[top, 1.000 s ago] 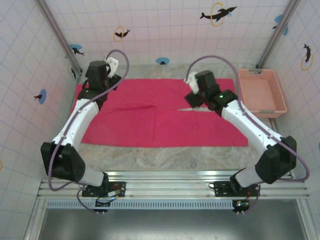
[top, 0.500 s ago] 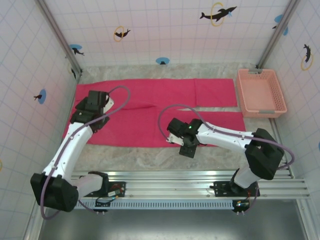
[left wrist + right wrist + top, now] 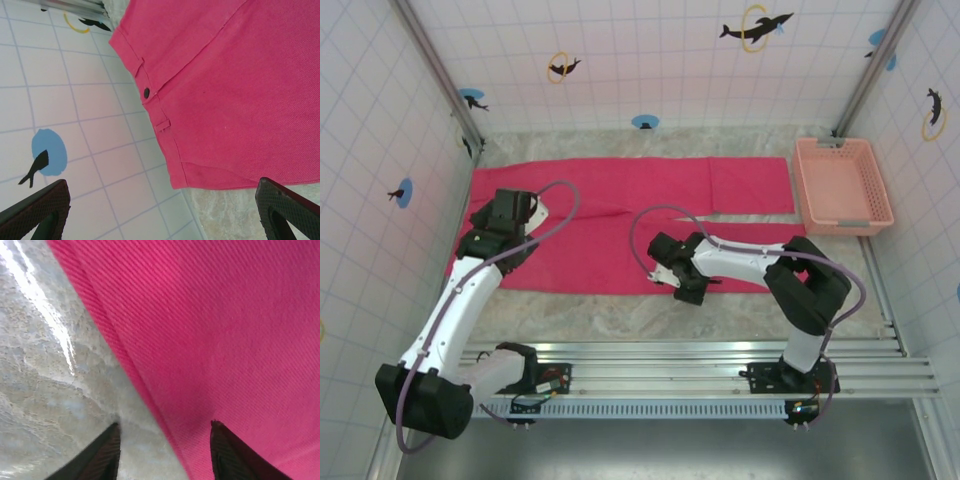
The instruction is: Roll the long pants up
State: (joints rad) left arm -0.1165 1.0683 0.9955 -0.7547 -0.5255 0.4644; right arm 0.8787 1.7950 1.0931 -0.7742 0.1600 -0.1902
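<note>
While agape astride the long pants' [image 3: 620,190] near hem, right pincer [image 3: 165,450], bare table [image 3: 620,312] alongside; left pincer [image 3: 160,212] agape too.

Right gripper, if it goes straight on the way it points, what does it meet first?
Probably the near edge of the long pants where it lies on the table; the right gripper straddles that edge, though depth is unclear.

My white-shelled, black-jointed left arm [image 3: 453,303] & right arm [image 3: 740,262], purplish-grey cable [image 3: 632,232] looping off ea., black mesh-textured fingertips [image 3: 31,211].
</note>
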